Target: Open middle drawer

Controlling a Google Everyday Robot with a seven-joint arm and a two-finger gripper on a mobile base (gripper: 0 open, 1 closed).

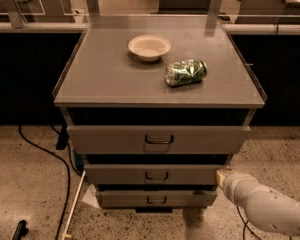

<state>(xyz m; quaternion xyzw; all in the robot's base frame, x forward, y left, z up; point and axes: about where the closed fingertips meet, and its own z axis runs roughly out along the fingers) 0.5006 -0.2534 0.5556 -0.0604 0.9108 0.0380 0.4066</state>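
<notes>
A grey metal cabinet has three stacked drawers. The middle drawer [155,174] has a flat front with a small dark pull handle [156,176] at its centre, and its front stands out a little from the cabinet. The top drawer [157,139] has the tallest front, the bottom drawer [156,199] the smallest. My white arm [265,206] comes in from the lower right, and its gripper end [221,177] sits at the right end of the middle drawer's front.
On the cabinet top [100,79] lie a white bowl [149,47] and a crushed green can [186,72]. A black cable [55,159] and a white stick [74,201] lie on the speckled floor at the left. Dark counters stand behind.
</notes>
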